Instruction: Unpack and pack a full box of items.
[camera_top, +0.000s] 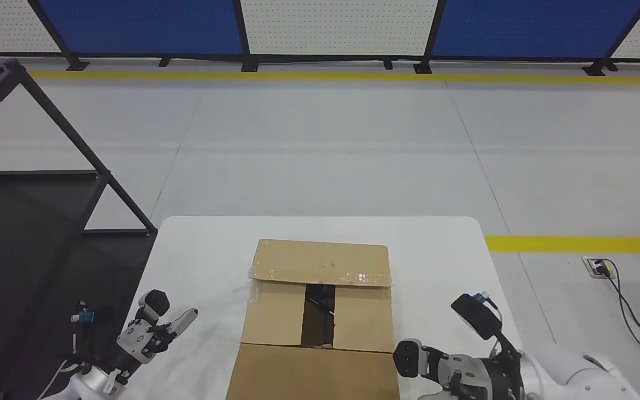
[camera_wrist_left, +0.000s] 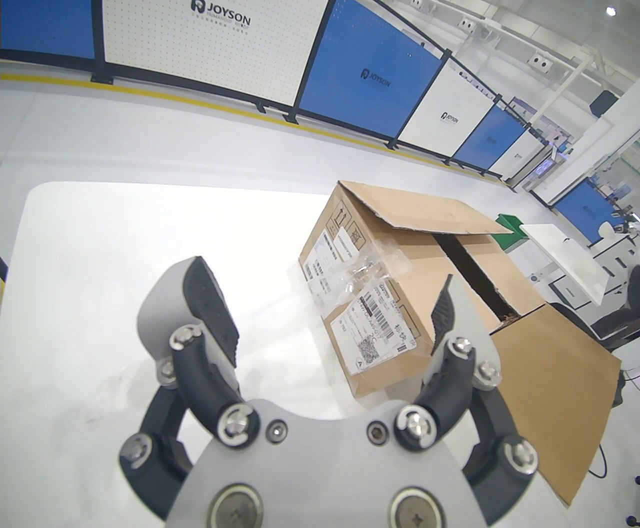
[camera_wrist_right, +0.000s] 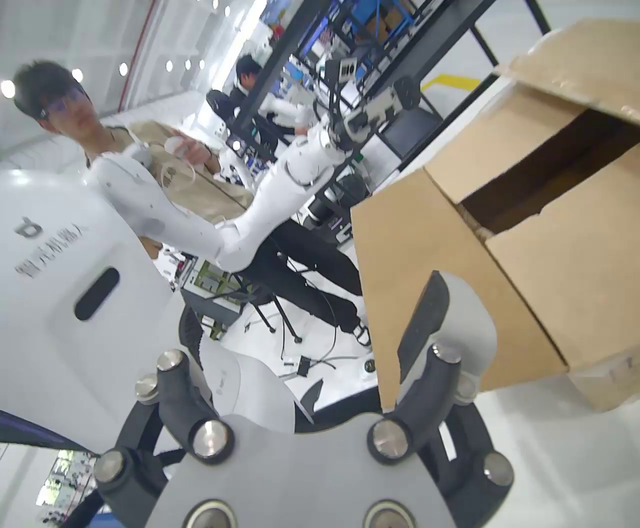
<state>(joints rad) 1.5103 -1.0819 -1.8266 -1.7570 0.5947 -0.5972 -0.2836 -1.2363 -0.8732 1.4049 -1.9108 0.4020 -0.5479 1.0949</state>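
At the near edge of the white rounded table (camera_top: 200, 250), the left gripper (camera_top: 165, 325) and right gripper (camera_wrist_right: 310, 295) flank the brown cardboard box (camera_top: 365, 318), fingers spread, empty. The box sits mid-table, its inner flaps leaving a dark gap.

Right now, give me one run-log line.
cardboard box: on table, partly open | left gripper: open, empty, beside box | right gripper: open, empty, beside box

Surface (camera_top: 200, 260): white, rounded corners.
Panels (camera_top: 140, 25): blue and white, ahead of me.
Floor line (camera_top: 300, 74): yellow, beside the panels.
Rack (camera_top: 50, 250): black, at my left.
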